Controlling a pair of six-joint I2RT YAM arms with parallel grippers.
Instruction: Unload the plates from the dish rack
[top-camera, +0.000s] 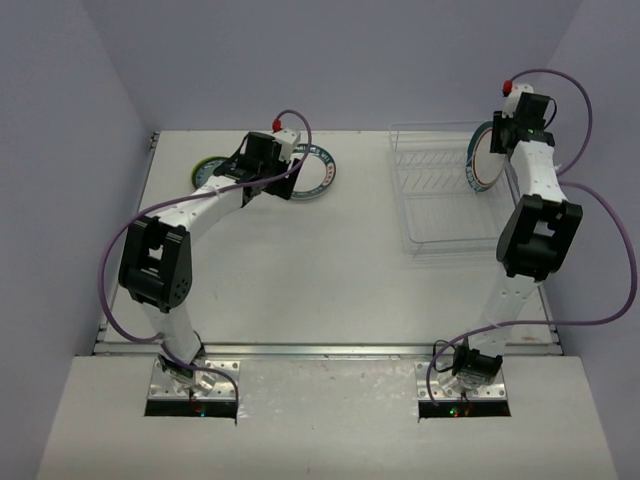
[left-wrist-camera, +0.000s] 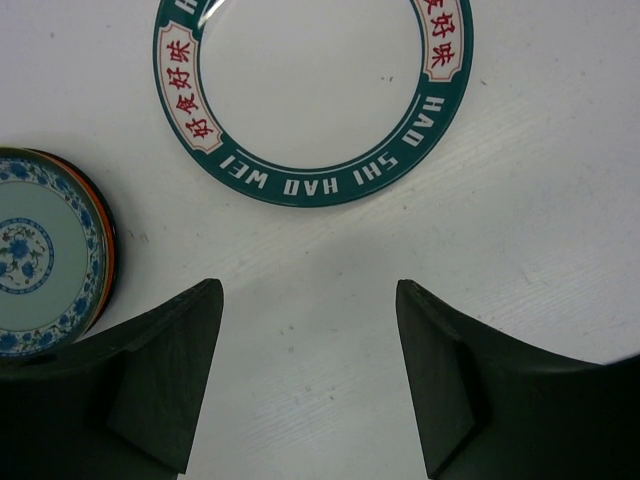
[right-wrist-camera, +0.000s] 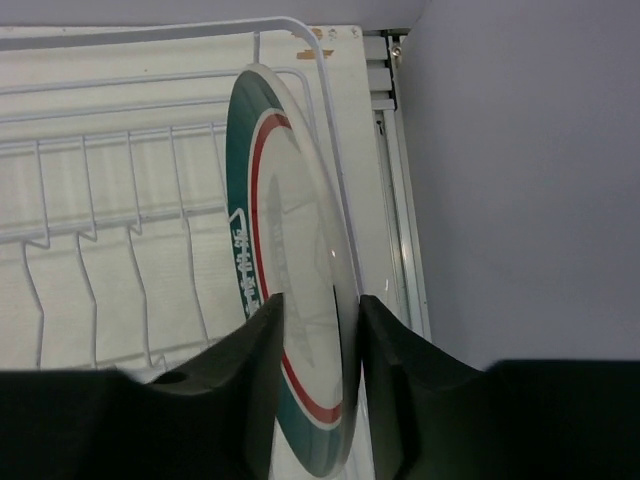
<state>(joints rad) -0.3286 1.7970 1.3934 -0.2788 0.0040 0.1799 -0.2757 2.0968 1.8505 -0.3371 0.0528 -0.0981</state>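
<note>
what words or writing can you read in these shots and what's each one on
"HAO SHI HAO WEI": white letters on the green rim of the flat plate, left wrist view.
"好食好味": red characters in a white panel on that same rim.
Unreadable: white marks on the green band of the upright plate, seen too edge-on.
No text: the blue floral plate.

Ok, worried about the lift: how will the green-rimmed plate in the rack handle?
Probably rigid: the green-rimmed plate stands on edge without sagging. Its glossy face may slip in the right gripper. Held by one rim, it could swing into the dish rack.
</note>
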